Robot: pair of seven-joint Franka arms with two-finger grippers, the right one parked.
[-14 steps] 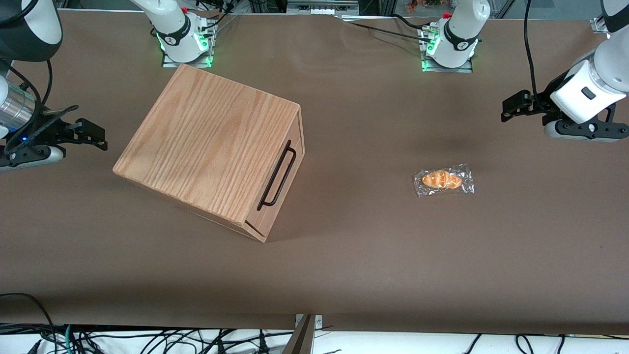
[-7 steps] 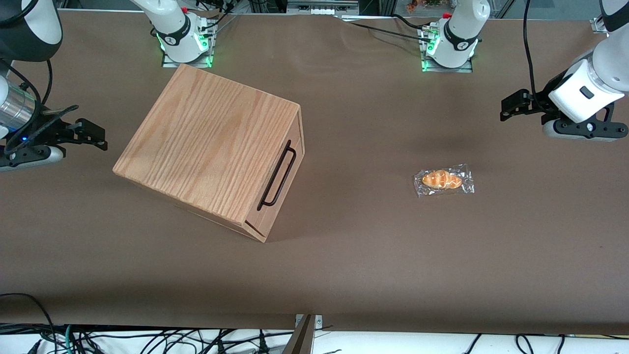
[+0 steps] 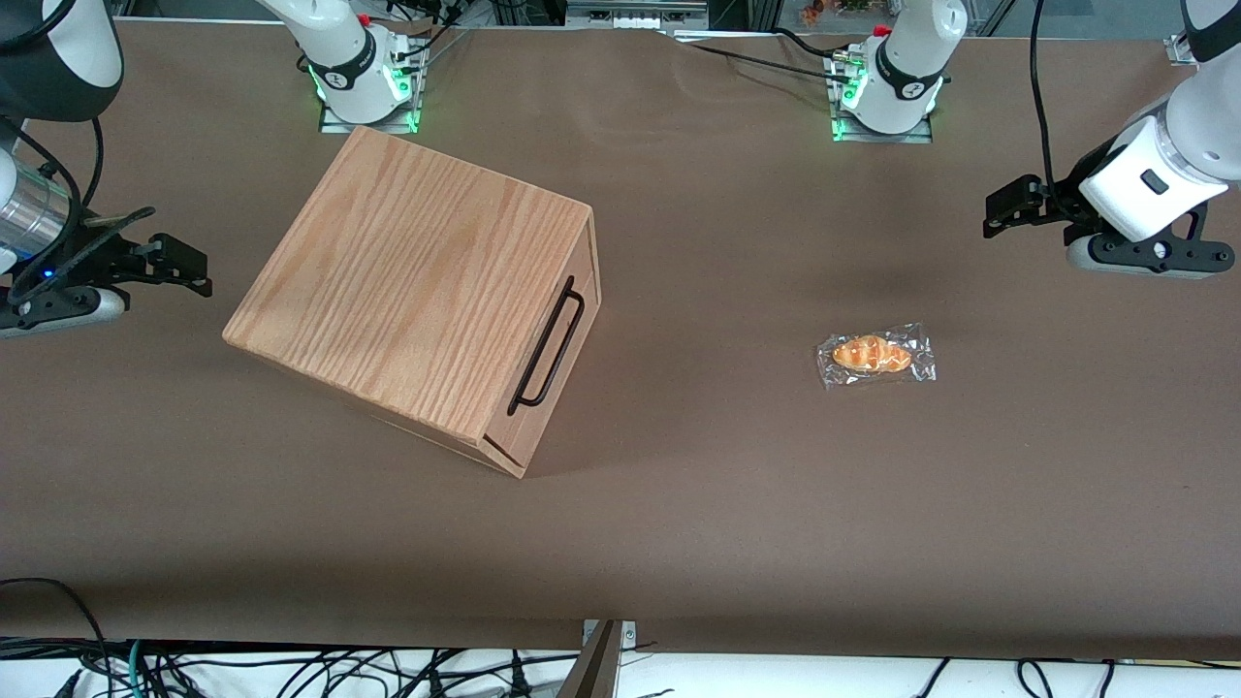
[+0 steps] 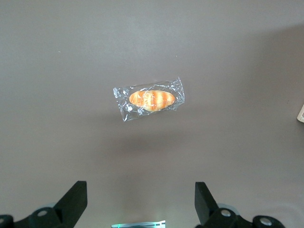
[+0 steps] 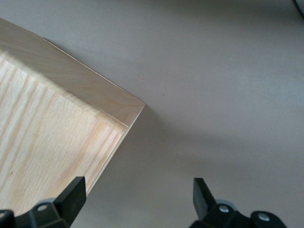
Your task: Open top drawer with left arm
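Above the brown desk (image 3: 737, 504), the black two-finger gripper (image 4: 140, 199), fingers apart, hangs well apart from the shut light-oak top drawer (image 3: 562, 359); approaching carelessly risks snagging the plastic-wrapped orange bun (image 3: 875, 355) between.

A brown table (image 3: 717, 504) carries a wooden drawer cabinet (image 3: 417, 291) and, well apart, a wrapped bread roll (image 3: 875, 355)

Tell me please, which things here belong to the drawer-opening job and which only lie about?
Belong to the job:
- top drawer, shut, with its black bar handle
- left arm's gripper, high above the table near the working arm's end, jaws open

Lying about:
- wrapped bread roll on the table, between drawer and gripper
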